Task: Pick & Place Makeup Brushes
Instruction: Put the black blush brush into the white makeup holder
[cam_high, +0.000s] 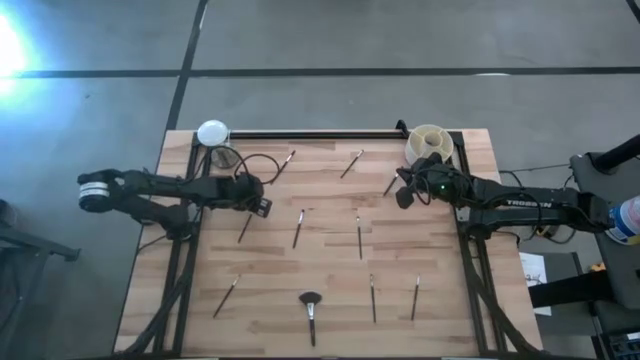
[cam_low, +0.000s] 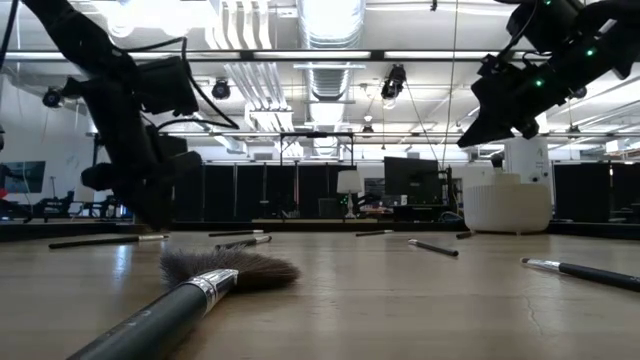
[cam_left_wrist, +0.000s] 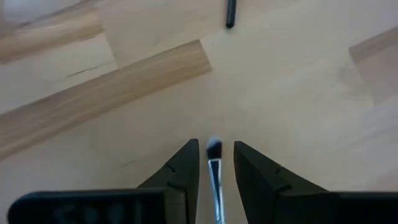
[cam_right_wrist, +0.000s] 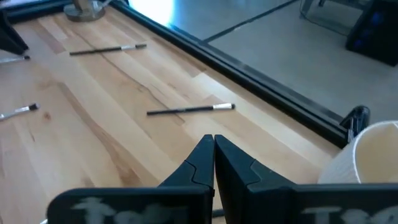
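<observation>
A thin brush (cam_left_wrist: 215, 177) lay flat on the table (cam_high: 450, 300), directly between the fingers of the left gripper (cam_left_wrist: 216, 163). The fingers stood apart, one on each side of the handle, with the pale tip just ahead of the fingertips. This straddling position appeared to prepare a pinch across the handle; no closure on the brush was visible. The gripper sat low over the wood, so the brush could be taken without being pushed.

The right gripper (cam_right_wrist: 214, 155) was held above the table with its fingers together and nothing between them. A white cup (cam_right_wrist: 364, 158) stood just beside it, near the table's black rail (cam_right_wrist: 249, 73); the cup was judged the likely place for the brushes. Another brush (cam_right_wrist: 189, 110) lay ahead of this gripper, near the rail.

The other brushes were scattered well apart over the table, including a fluffy brush (cam_high: 310, 310) far from both grippers. A second handle end (cam_left_wrist: 231, 14) lay well ahead of the left gripper. Nothing stood in the way of a straight lift.
</observation>
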